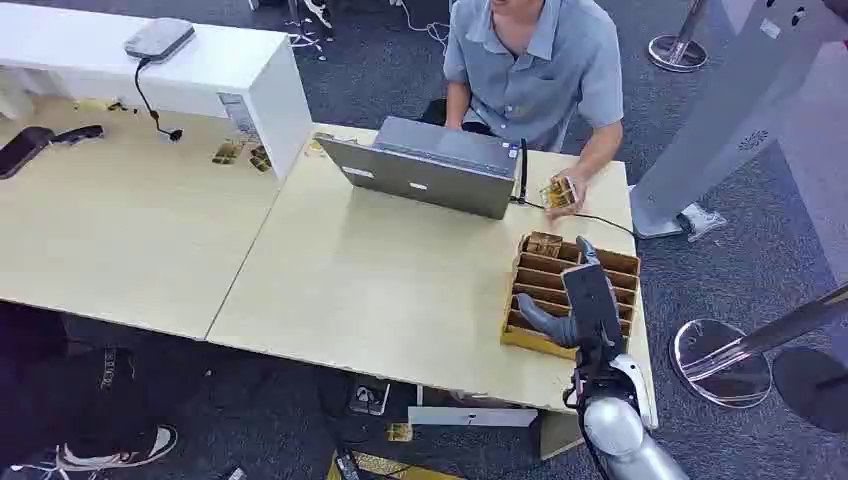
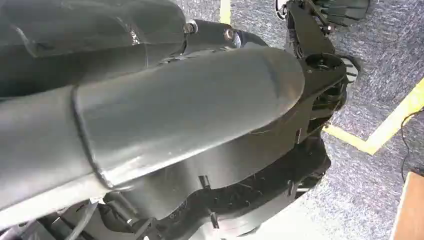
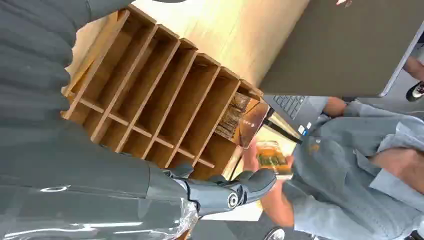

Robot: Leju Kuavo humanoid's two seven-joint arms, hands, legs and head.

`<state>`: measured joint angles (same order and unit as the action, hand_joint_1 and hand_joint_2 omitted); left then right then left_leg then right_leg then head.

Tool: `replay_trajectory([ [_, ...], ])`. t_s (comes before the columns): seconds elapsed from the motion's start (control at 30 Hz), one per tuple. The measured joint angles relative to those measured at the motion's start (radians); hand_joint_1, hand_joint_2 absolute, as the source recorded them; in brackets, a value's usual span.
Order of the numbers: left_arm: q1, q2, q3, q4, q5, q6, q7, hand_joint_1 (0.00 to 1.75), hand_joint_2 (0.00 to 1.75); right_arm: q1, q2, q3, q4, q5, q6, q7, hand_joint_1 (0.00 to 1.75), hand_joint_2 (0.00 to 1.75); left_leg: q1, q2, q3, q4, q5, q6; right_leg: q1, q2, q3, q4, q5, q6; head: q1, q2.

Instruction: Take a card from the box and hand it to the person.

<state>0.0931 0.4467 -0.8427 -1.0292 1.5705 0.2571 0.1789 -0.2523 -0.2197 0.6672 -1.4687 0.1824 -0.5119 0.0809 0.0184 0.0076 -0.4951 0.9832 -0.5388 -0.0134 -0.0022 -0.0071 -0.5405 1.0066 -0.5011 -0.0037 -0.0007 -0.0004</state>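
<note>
A card (image 1: 558,192) was in the person's hand (image 1: 566,190), held above the far right part of the desk (image 1: 380,290), just right of the laptop (image 1: 430,165); the right wrist view showed it as an orange-and-green card (image 3: 270,157) in that hand. More cards (image 1: 543,243) stood in the far-left compartment of the box (image 1: 527,335), a wooden tray of long slots near the desk's right near corner; in the right wrist view they leaned in an end slot (image 3: 240,114).

The robot's right hand (image 1: 585,300) hovered over the box, its thumb stuck out to the left and its fingers (image 3: 235,192) stretched forward, apart and holding nothing. The left hand's state could not be told from the left wrist view.

The person (image 1: 535,60), in a grey-blue shirt, sat at the far side of the desk behind the laptop. A black cable (image 1: 600,218) ran from the laptop toward the desk's right edge. To the left stood a white cabinet (image 1: 200,70) with a grey device (image 1: 158,38) on top.
</note>
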Motion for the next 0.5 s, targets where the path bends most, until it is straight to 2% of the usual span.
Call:
replay_trajectory([
  [0.27, 0.000, 0.001, 0.000, 0.000, 0.000, 0.002, 0.005, 0.00, 0.00, -0.001, 0.000, 0.000, 0.000, 0.021, 0.003, 0.007, 0.00, 1.75, 0.000, 0.000, 0.000, 0.000, 0.000, 0.000, 0.000, 0.000, 0.000, 0.000, 0.000, 0.000, 0.000, 0.000],
  [0.5, 0.000, 0.006, -0.001, 0.000, 0.000, -0.010, 0.010, 0.00, 0.00, -0.045, -0.003, 0.012, 0.000, 0.195, 0.043, 0.087, 0.00, 1.75, 0.000, 0.000, 0.000, 0.000, 0.000, 0.000, 0.000, 0.000, 0.000, 0.000, 0.000, 0.000, 0.000, 0.000],
])
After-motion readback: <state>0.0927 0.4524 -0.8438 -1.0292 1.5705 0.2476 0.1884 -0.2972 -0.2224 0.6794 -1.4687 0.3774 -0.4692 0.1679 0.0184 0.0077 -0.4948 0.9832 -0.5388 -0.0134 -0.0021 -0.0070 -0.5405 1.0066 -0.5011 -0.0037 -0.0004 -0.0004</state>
